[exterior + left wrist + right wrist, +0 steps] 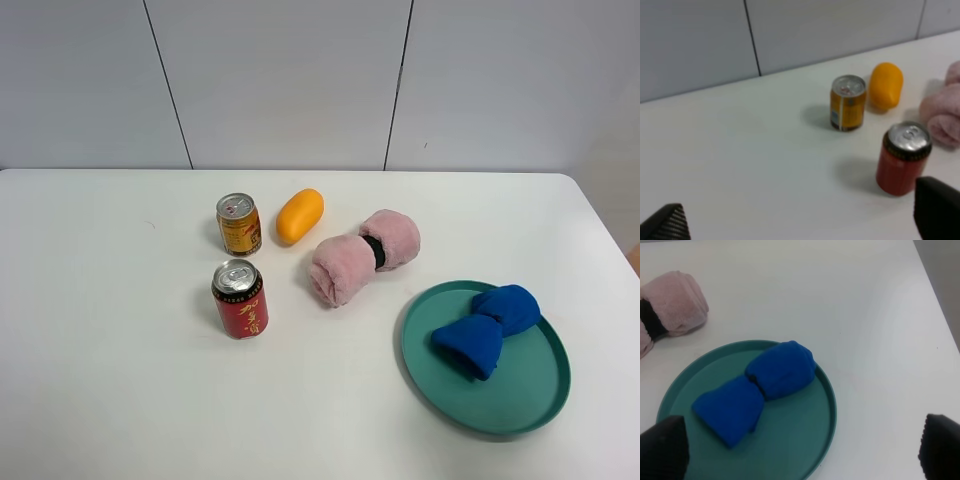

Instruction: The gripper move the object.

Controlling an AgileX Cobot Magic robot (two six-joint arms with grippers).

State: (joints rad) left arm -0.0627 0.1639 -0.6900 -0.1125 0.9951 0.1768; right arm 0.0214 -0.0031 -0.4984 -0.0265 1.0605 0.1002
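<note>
The blue fabric roll lay on the green plate, both grippers spread wide and empty above the desk. Beyond the plate sat the pink roll; red can lettering was unreadable.

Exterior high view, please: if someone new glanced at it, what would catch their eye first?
Most likely the blue fabric roll, pinched at its middle, lying inside the green plate at the front right of the white table. Next, the pink plush roll with its black band near the centre, beside an orange oval object. Left of these stand two cans, gold behind red.
</note>
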